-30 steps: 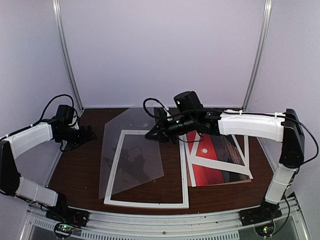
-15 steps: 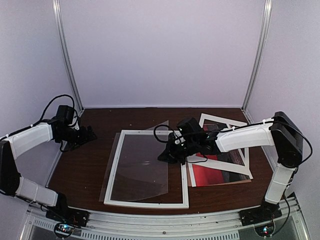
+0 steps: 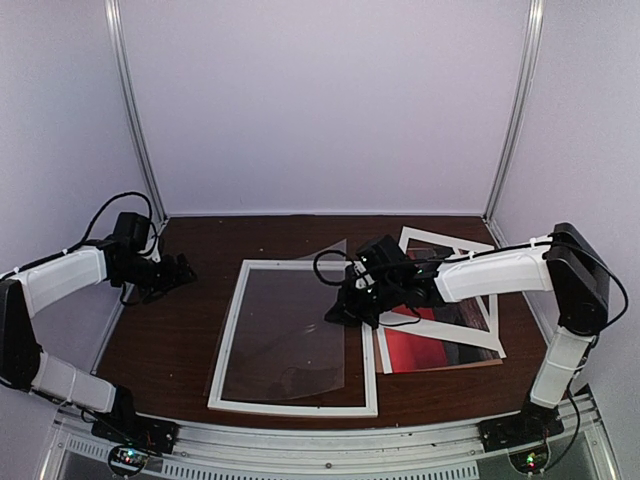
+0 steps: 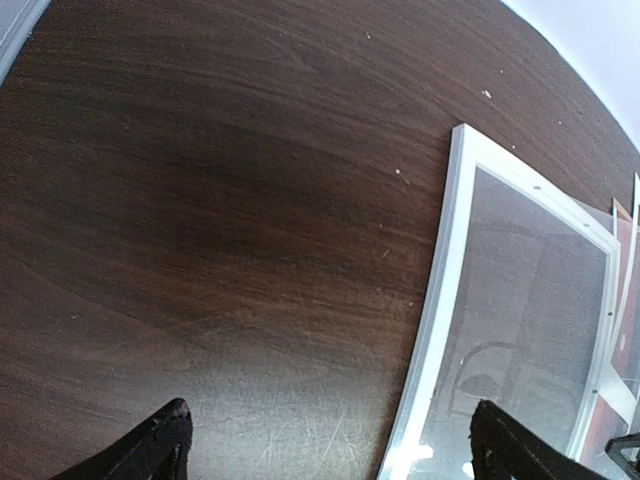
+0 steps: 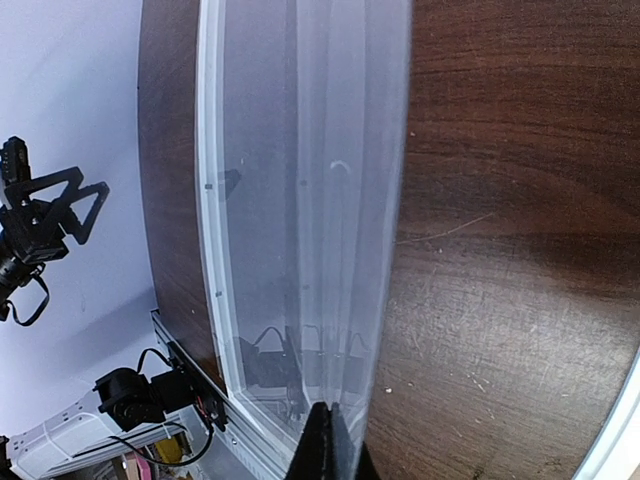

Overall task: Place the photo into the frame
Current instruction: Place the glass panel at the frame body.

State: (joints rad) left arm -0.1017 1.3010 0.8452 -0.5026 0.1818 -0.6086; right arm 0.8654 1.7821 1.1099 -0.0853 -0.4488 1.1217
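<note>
Frame under skewed clear sheet, photo outside

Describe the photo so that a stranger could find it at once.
Find the large white frame on the dark table. Just right of it, the photo is the only red sheet, lying partly under a white mat.

Dark brown wooden table, fine scratches and pale specks showing up close. Plain pale lilac back wall behind it, matching panels on either side. Two slim metal posts stand in the rear corners. A silvery rail runs along the near edge. Soft, even light.
</note>
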